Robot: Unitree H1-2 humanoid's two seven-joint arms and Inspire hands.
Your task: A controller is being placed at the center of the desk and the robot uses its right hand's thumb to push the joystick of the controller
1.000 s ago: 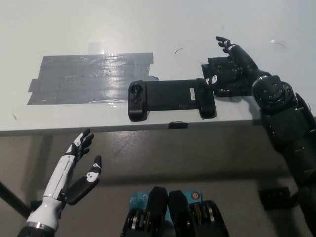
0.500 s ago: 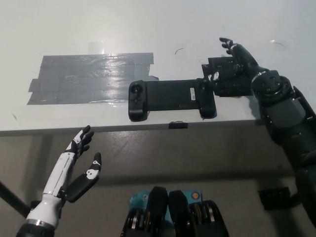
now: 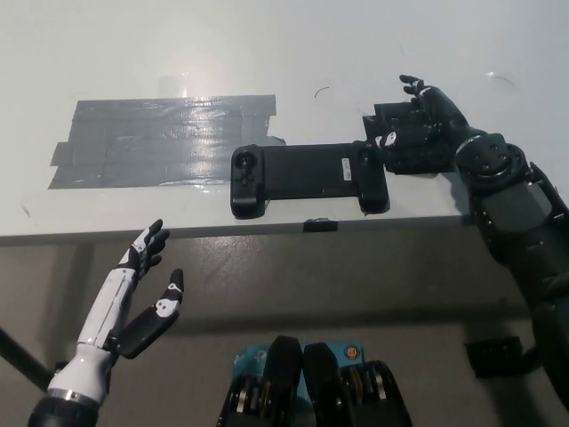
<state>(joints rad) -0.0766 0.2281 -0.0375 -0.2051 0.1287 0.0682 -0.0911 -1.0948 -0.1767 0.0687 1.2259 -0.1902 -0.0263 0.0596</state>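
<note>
The black right hand [image 3: 425,116] is hovering over the desk [image 3: 356,44] at the right end of the controller [image 3: 309,178], fingers spread and holding nothing, its thumb reaching toward that end; contact cannot be made out. The controller is lying near the desk's front edge, just right of a grey tape patch [image 3: 160,140]. The white left hand [image 3: 147,289] is resting open below the desk edge.

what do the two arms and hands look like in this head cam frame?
Left hand: slim white shell segments with black fingertips and black palm parts, on a white forearm with a dark cuff. Right hand: all black, with a small white mark near the thumb, a round black wrist housing and a bulky black forearm.
</note>
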